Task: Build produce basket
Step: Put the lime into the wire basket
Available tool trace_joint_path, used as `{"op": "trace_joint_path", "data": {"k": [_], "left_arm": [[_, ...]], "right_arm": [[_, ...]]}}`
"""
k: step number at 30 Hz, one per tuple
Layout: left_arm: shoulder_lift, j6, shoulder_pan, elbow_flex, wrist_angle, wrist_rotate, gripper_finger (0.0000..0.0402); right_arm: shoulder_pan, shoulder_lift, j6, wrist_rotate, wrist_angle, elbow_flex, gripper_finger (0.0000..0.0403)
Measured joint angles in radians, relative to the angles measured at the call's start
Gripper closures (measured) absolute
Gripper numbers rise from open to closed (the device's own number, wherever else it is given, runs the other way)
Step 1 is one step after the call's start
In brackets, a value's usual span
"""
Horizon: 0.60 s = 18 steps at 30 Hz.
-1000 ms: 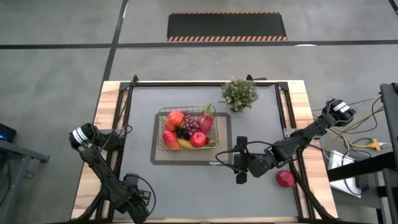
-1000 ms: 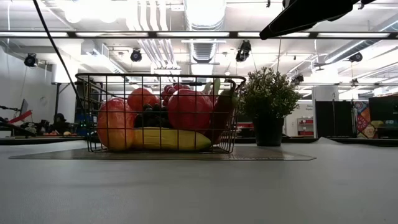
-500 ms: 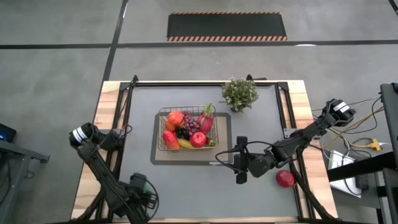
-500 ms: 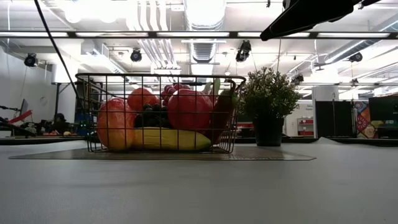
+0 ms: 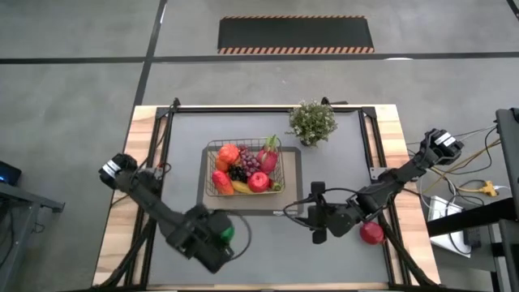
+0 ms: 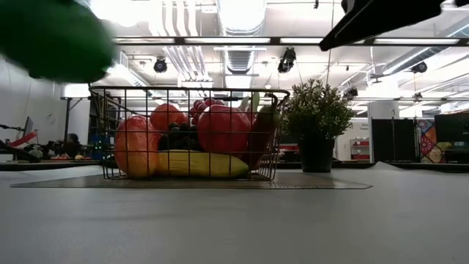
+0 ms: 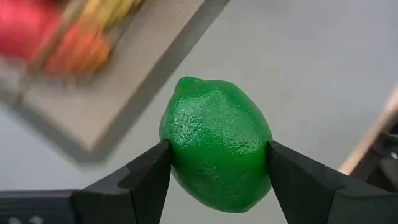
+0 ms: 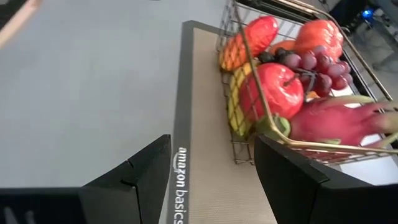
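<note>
The left claw (image 7: 217, 180) is clamped on a green lime (image 7: 216, 151), one finger pressed to each side of its rounded body, and carries it clear of the surface (image 5: 259, 251), near the front edge and to the front-left of the basket (image 5: 243, 167). The grip looks like the weak spot: the lime is smooth and oval, held only across its middle, so a quick swing or a slight slackening could let it rotate or squirt out and roll over the surface.

The wire basket sits on a tan mat (image 5: 293, 195) in the middle of the surface, already crowded with a banana (image 5: 242, 187), a red apple (image 5: 259, 182), dark grapes (image 5: 240, 172), a pink dragon fruit (image 5: 268, 156) and orange-red fruit along its left side. Little free room shows inside, so a lime let go from too high may bounce off the pile and over the rim, or knock a piece out. A low approach risks the fingers catching the thin wire wall and dragging the light basket off its mat.

The right claw (image 8: 211, 180) hovers with fingers apart and empty just beside the basket's front-right corner, where the two arms could crowd each other. A second red apple (image 5: 372, 234) lies near the right edge, beside the right arm, which could nudge it off.
</note>
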Motion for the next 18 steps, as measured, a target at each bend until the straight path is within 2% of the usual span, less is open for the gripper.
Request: {"op": "trace_joint_path", "data": {"k": [8, 18], "left_arm": [[-0.052, 0.553, 0.14, 0.091, 0.084, -0.002, 0.0171], [-0.121, 1.012, 0.343, 0.094, 0.06, 0.001, 0.0171]], "right_arm": [[0.066, -0.003, -0.005, 0.0, 0.003, 0.0, 0.0189], [0.109, -0.003, 0.024, 0.001, 0.006, 0.0, 0.0189]]}}
